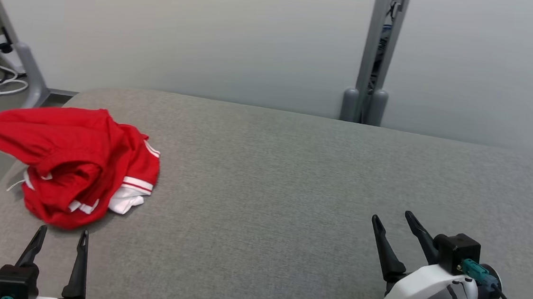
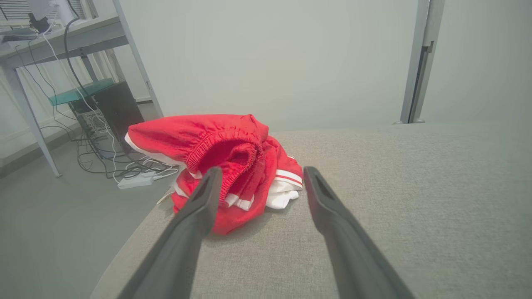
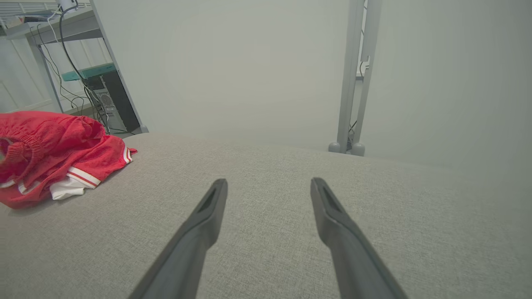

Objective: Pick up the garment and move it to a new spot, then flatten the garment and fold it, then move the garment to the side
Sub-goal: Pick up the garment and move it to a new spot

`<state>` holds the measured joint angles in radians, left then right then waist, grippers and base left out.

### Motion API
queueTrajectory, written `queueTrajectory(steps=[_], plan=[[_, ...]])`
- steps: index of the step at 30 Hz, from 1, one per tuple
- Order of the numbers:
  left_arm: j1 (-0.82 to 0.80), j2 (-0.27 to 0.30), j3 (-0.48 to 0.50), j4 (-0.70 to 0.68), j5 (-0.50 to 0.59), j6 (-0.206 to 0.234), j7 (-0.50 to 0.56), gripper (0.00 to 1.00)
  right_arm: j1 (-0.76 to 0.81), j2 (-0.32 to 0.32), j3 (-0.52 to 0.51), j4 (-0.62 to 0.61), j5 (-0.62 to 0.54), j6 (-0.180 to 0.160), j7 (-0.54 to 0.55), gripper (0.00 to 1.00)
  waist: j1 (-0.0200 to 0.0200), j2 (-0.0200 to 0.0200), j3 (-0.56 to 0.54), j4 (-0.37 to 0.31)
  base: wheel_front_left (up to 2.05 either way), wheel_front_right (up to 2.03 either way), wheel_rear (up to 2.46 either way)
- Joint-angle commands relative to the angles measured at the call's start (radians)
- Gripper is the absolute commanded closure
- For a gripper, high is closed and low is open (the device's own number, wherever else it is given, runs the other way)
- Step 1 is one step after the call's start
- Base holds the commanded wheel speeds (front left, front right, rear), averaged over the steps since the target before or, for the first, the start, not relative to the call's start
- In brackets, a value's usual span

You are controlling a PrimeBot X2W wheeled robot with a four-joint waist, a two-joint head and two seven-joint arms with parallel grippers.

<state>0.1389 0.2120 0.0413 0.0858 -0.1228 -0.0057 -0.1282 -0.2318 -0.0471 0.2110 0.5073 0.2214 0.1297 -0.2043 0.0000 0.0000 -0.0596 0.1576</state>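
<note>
While both pairs of jaws stood fully released and gripped nothing, the left gripper (image 1: 64,230) hovered low over the near left of the work surface. Its two long dark fingers (image 2: 332,216) pointed at the crumpled red fabric garment with white striped trim (image 1: 70,162), which lay just ahead of the fingertips and, as far as could be judged, clear of them. The right gripper (image 1: 391,215) sat well apart from the garment, over bare surface at the near right. The garment rested in a heap at the left end of the grey cloth-covered table (image 1: 293,170), with one red lobe overhanging the left edge. In the left wrist view a gathered elastic waistband (image 2: 226,143) faced the fingers, and a white hem portion (image 2: 282,199) lay at the base of the heap. The step in hand was judged to be the first pick-up. For a sound grasp, the left gripper should advance with jaws wide and close on a thick fold, the waistband being the likely best purchase, rather than on a single loose layer. The lower finger should skim the table covering without digging in. Because part of the cloth hung past the edge, the lift should draw upward and toward the table centre, where the broad bare area appeared suitable as the new spot.
</note>
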Motion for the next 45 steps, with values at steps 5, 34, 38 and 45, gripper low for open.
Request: queueTrajectory(steps=[5, 34, 38, 45], plan=[[0.009, 0.011, -0.002, -0.008, -0.006, 0.008, 0.008, 0.00, 0.011, -0.006, 0.012, 0.009, 0.020, 0.002, -0.008, 0.00, 0.0000, 0.0000, -0.006, 0.075, 0.00, 0.00, 0.00], [0.038, 0.041, 0.004, -0.060, -0.022, 0.042, 0.027, 0.00, -0.008, -0.007, 0.107, 0.058, 0.099, 0.002, -0.039, 0.00, 0.0000, 0.0000, -0.026, 0.303, 0.00, 0.00, 0.00], [0.042, 0.038, 0.006, -0.061, -0.024, 0.050, 0.022, 0.00, -0.023, -0.006, 0.117, 0.069, 0.101, 0.002, -0.042, 0.00, 0.0000, 0.0000, -0.027, 0.302, 0.00, 0.00, 0.00], [-0.001, 0.044, -0.017, -0.058, -0.038, 0.025, 0.020, 0.00, -0.028, -0.007, 0.130, 0.084, 0.109, 0.002, -0.046, 0.00, 0.0000, 0.0000, -0.033, 0.294, 0.00, 0.00, 0.00]])
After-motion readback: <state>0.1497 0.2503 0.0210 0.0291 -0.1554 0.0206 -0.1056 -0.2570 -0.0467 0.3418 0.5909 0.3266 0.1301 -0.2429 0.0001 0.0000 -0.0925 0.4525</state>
